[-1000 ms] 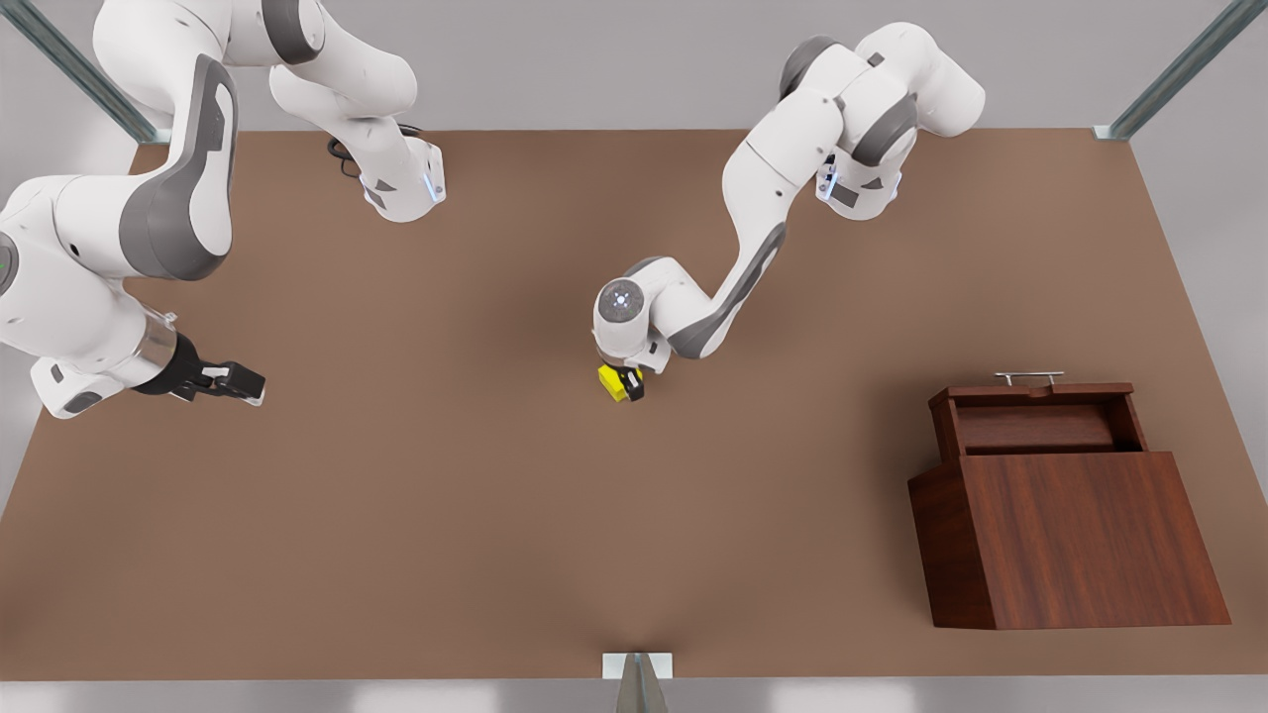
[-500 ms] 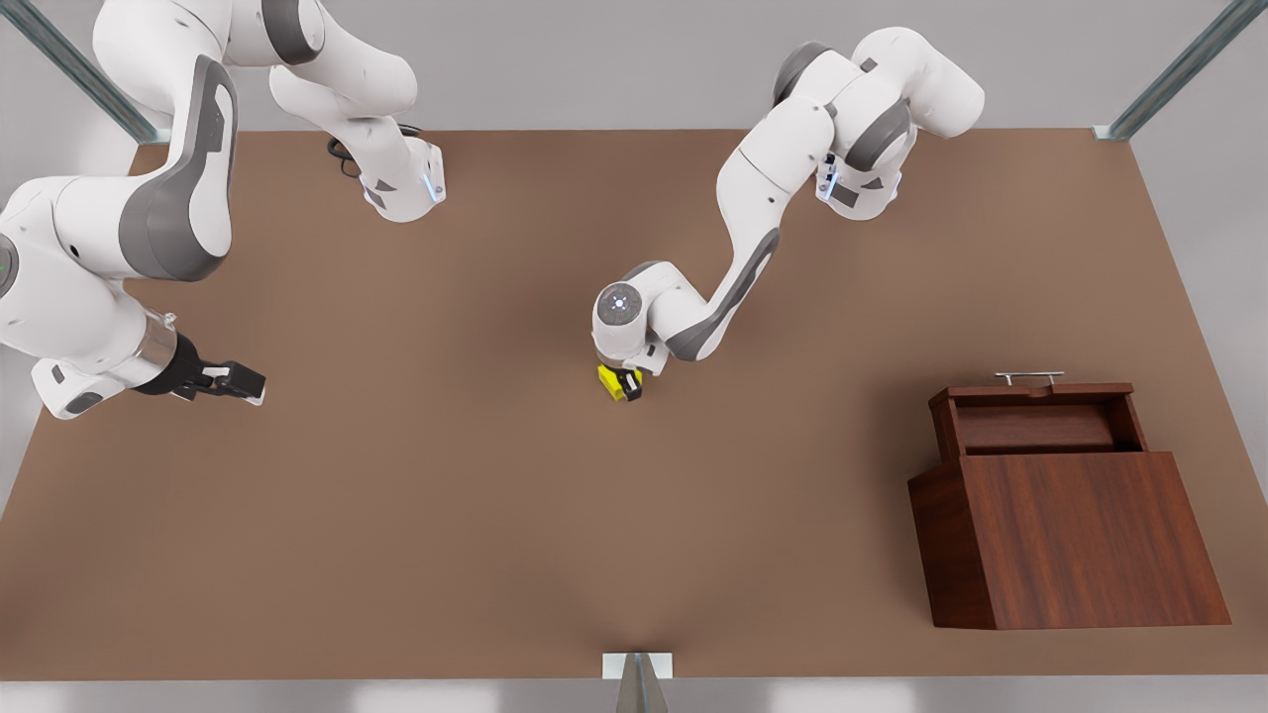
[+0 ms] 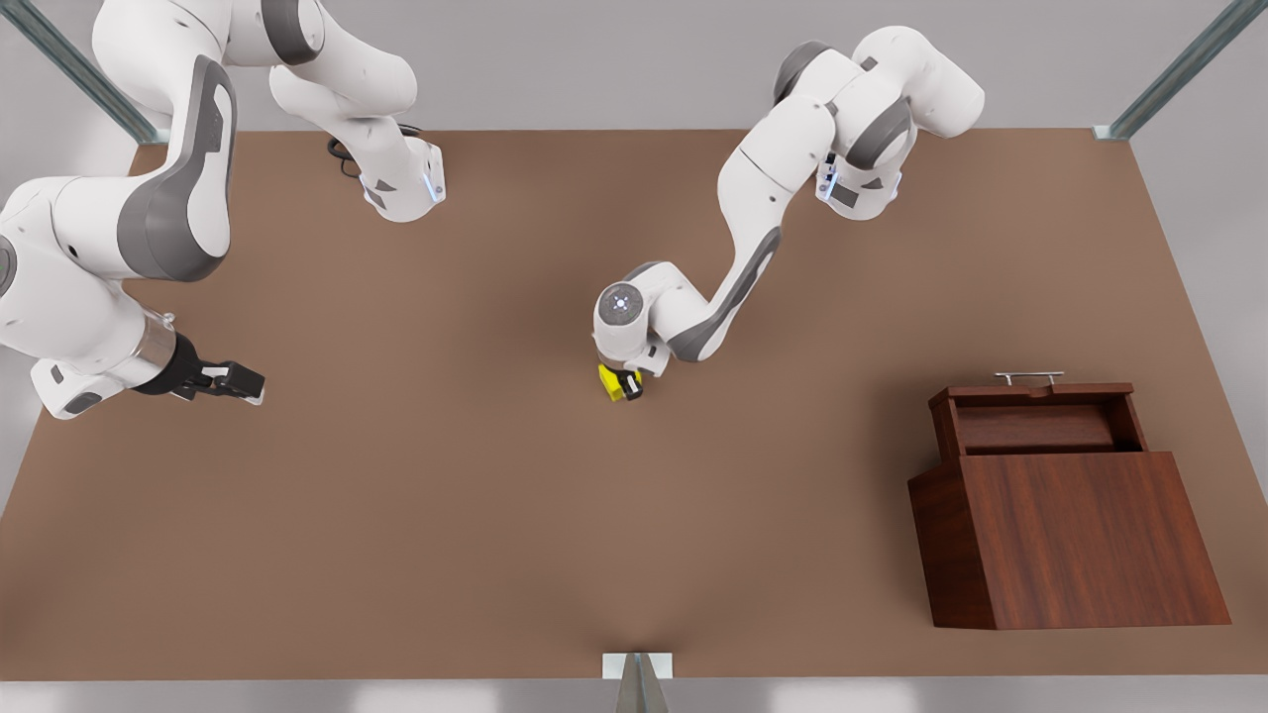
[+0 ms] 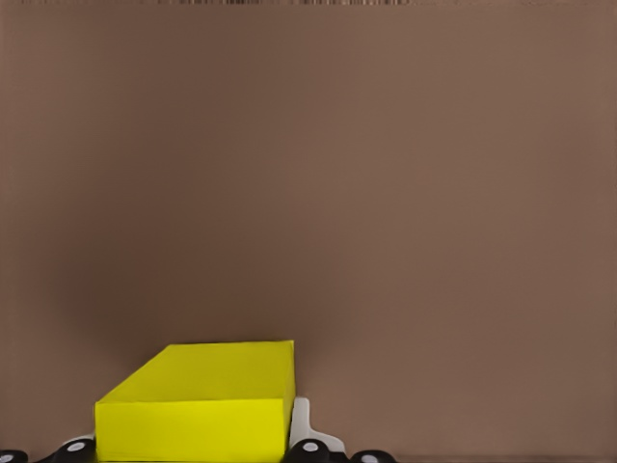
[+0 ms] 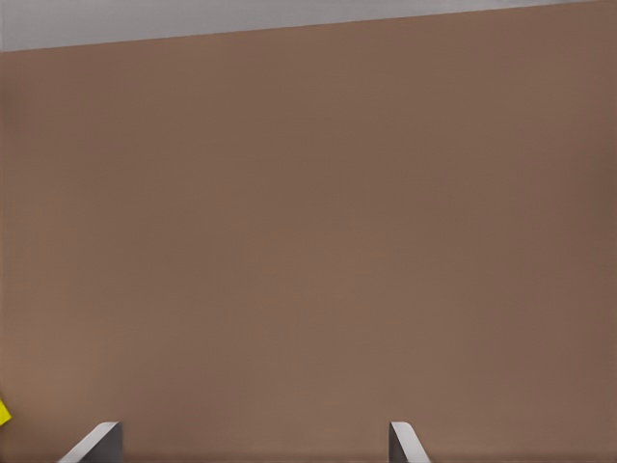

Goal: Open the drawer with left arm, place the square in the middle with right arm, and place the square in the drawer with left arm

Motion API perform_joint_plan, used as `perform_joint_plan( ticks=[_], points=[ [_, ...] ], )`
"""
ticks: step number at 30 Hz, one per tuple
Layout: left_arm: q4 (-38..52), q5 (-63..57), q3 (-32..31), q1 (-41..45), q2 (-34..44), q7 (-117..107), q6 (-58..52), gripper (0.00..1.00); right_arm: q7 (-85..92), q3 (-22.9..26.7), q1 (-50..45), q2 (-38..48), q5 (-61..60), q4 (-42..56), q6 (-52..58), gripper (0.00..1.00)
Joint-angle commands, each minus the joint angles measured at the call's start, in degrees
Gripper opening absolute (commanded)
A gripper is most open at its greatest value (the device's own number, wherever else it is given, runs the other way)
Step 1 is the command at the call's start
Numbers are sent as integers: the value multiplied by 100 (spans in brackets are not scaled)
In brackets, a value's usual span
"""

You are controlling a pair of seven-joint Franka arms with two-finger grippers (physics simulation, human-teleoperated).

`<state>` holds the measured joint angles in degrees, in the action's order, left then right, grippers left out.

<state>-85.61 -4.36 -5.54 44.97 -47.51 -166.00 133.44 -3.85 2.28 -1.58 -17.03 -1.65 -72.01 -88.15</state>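
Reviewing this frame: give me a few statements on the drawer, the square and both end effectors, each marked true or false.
1. The drawer is pulled open. True.
2. The square lies inside the drawer. False: it is at mid-table, between the fingers of the left end effector.
3. The right end effector is open and holds nothing. True; that arm waits on the front view's left.
4. The cabinet stands on the front view's left. False: it stands on the front view's right.
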Motion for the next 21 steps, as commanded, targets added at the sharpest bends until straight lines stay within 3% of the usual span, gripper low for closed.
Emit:
perform_joint_plan(
  ticks=[1, 6, 10, 13, 21],
  points=[
    [1, -21, 0, 3, 14, -5197, -20, 70, 7, 0, 0, 7, -2, 3, -1, 100],
    [-61, -56, 0, -102, 172, -5161, -28, 70, 7, 0, 0, 7, -2, 3, -1, 100],
    [-579, -486, 0, -261, 936, -4907, -151, 70, 7, 0, 0, 7, -11, 12, -9, 100],
    [-623, -478, 70, -401, 1455, -3949, -933, 71, 7, 0, 0, 7, -11, 12, -1, 100],
    [-729, -390, 70, -2132, 2861, 357, -2665, 72, 7, 0, 0, 7, -11, 3, -9, 100]
  ],
)
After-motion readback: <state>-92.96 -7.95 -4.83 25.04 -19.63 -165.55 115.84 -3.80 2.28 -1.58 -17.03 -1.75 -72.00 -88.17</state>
